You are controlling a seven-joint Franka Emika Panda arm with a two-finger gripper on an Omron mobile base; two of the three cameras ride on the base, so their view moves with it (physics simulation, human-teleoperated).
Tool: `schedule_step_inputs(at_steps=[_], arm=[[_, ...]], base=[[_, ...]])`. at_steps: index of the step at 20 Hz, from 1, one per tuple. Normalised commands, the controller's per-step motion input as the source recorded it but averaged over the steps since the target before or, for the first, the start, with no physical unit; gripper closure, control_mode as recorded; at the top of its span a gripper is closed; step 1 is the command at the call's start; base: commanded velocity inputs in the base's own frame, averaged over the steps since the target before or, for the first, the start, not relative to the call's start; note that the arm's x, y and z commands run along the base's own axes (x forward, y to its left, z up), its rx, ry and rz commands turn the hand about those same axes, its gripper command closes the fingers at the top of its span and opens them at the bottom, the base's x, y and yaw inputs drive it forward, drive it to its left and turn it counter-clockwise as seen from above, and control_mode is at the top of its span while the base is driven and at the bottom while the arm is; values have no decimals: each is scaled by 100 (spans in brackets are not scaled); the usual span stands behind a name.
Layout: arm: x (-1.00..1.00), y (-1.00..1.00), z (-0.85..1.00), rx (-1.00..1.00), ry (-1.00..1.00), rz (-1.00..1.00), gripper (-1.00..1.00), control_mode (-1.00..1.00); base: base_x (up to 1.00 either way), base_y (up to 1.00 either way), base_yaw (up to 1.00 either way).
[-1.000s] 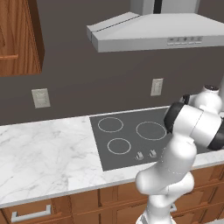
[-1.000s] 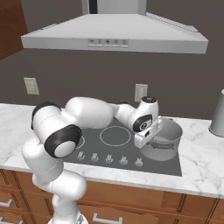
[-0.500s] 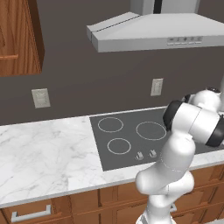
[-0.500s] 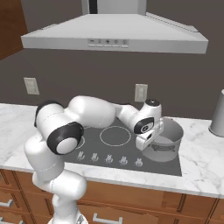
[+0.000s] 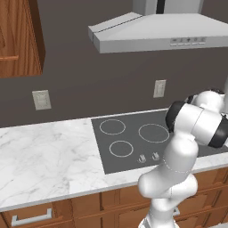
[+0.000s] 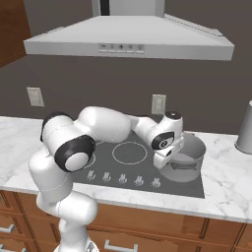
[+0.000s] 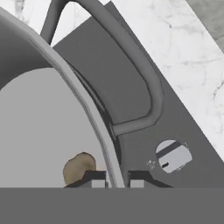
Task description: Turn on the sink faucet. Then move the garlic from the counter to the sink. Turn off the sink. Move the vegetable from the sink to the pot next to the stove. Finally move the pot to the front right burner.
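Pot (image 6: 189, 158): plain grey steel, straight sides, no lid on, loop handle (image 7: 144, 78) at its side. It sits on the stove (image 6: 133, 158), front right. Garlic (image 7: 78, 167) lies inside, brownish. Gripper (image 7: 117, 178) pinched narrow on the pot's rim. No readable writing.

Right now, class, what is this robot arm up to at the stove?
The white arm reaches over the stove, and its end effector is shut on the rim of the pot, one fingertip inside the wall and one outside. The pot sits at the cooktop's right end, close to the front knobs, with no lid on it. A brownish vegetable, presumably the garlic, lies on the pot's floor. The marble counter runs on both sides.
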Motion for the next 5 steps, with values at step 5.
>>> schedule_step_inputs(at_steps=[5], arm=[[0,0,0,3,-2,0,100,-100]], base=[[0,0,0]])
